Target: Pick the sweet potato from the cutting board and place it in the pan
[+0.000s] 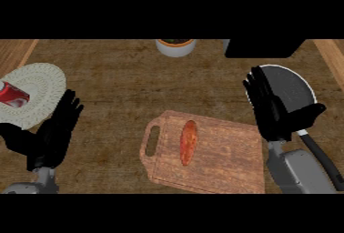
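Wooden table [134, 77]: lying brown and grainy under everything, filling the view.
Cutting board [222, 159]: sitting at about 5 o'clock from the view's centre, handle slot facing 9 o'clock, wood-toned.
Pan [295, 88]: resting dark at 2 o'clock, its handle running down toward 5 o'clock past the right forearm; lying just beside the board's right edge.
Woven mat [40, 91]: lying pale and round at 9 o'clock, carrying a red can [13, 94] near the left edge.
Right hand [275, 116]: hovering over the pan's left rim, fingers standing straight and apart, thumb sticking out, holding nothing.
Left hand [53, 132]: showing at 8 o'clock beside the mat, fingers pointing up, straight, holding nothing.
Sweet potato [189, 142]: lying orange-red and lengthwise on the board's left half, beside the handle slot, apart from both hands.
Cup [176, 46]: standing white at 12 o'clock by the far edge.
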